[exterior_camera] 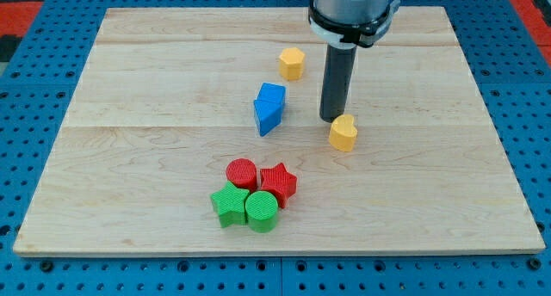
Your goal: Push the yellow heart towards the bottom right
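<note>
The yellow heart (pixel 343 133) lies right of the board's middle. My tip (pixel 331 118) stands just above and slightly left of it, touching or nearly touching its upper left edge. A yellow hexagon-like block (pixel 292 63) lies toward the view's top, left of the rod.
Two blue blocks (pixel 269 107) sit together left of the tip. A cluster of a red cylinder (pixel 242 173), a red star (pixel 278 183), a green star (pixel 229 204) and a green cylinder (pixel 261 210) lies at the bottom centre. The wooden board (pixel 129 158) rests on a blue pegboard.
</note>
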`<action>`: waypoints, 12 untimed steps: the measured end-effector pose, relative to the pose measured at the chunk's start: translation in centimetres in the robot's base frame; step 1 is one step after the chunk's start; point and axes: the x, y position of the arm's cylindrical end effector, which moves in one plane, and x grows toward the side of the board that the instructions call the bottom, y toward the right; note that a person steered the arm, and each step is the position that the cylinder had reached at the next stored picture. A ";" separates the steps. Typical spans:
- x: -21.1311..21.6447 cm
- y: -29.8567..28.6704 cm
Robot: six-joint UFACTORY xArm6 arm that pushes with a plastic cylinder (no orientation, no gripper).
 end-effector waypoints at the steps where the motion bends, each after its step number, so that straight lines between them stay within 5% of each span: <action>1: 1.2 -1.4; 3: 4.0 3.5; 10: 2.2 12.2; 12: 6.0 12.2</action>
